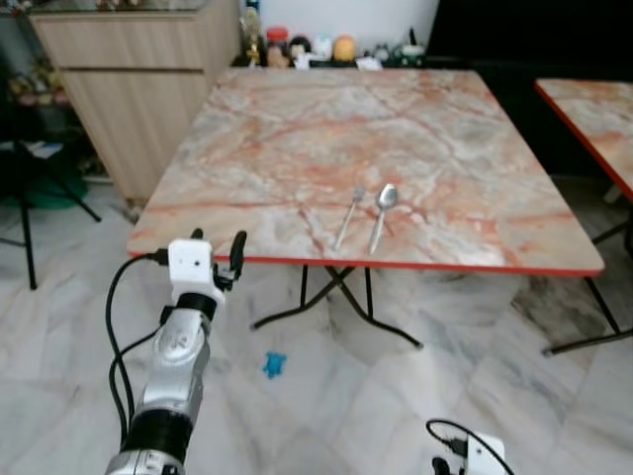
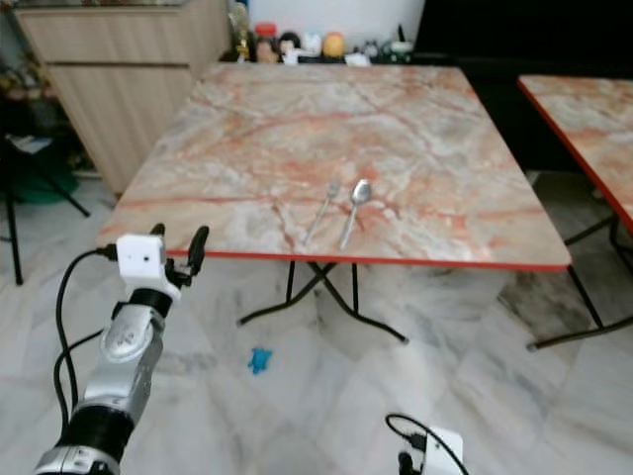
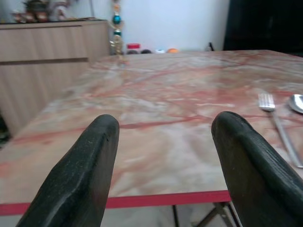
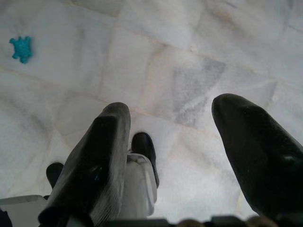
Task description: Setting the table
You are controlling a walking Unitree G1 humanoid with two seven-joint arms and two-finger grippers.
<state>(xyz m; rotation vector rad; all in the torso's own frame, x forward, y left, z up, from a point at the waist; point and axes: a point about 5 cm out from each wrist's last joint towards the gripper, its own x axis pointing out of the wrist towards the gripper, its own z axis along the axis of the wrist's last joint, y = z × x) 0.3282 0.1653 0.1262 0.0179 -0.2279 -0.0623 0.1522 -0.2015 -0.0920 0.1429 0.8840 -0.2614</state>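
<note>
Marble table (image 1: 297,129) bears a silver fork (image 1: 347,220) beside a spoon (image 1: 381,214); both grippers' fingers spread, empty.

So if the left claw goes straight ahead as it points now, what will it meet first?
Probably nothing soon: the open left claw points just over the table near edge, across bare marble. The fork lies off to one side. Its height above the top is uncertain.

A table (image 1: 396,129) takes up the middle of the frame. On it, near its front edge, a fork (image 1: 347,219) lies just left of a spoon (image 1: 381,213), side by side. A cabinet (image 1: 138,79) stands at upper left, behind the table's left corner; a second table (image 1: 593,109) sits at the right edge. Small items (image 1: 326,47) line the back wall. A small toy (image 1: 274,365) lies on the floor (image 1: 396,396) below the table's front edge.
</note>
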